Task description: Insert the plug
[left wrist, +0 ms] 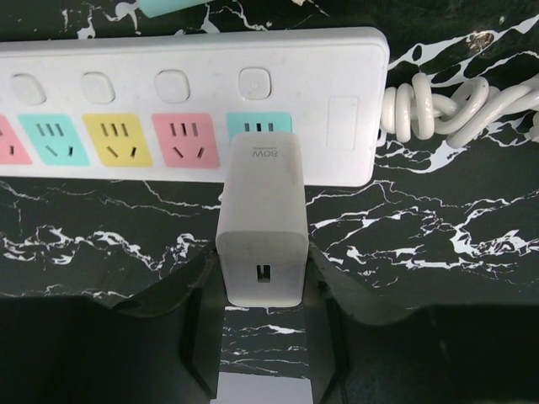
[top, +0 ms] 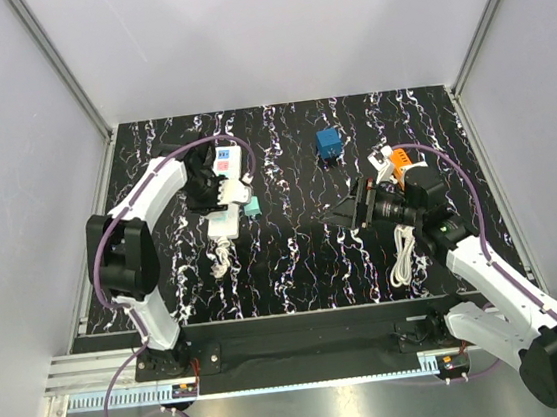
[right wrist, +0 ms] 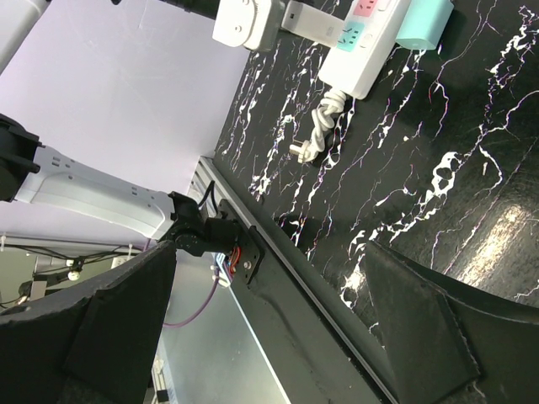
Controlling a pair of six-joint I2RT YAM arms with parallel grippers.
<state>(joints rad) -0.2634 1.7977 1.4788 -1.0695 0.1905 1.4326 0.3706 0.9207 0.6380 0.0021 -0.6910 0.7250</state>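
In the left wrist view, a white charger plug sits between my left gripper's dark fingers, which are shut on its sides. Its front end meets the teal socket at the right end of the white power strip. The prongs are hidden. From above, the left gripper hangs over the power strip at the table's back left. My right gripper hovers open over the middle right with nothing between its fingers; the wrist view looks across the table and shows the table's near edge.
The strip's coiled white cord trails toward the near side. A teal block lies beside the strip. A blue cube stands at the back centre, an orange and white item at the right, and another white cable near the right arm.
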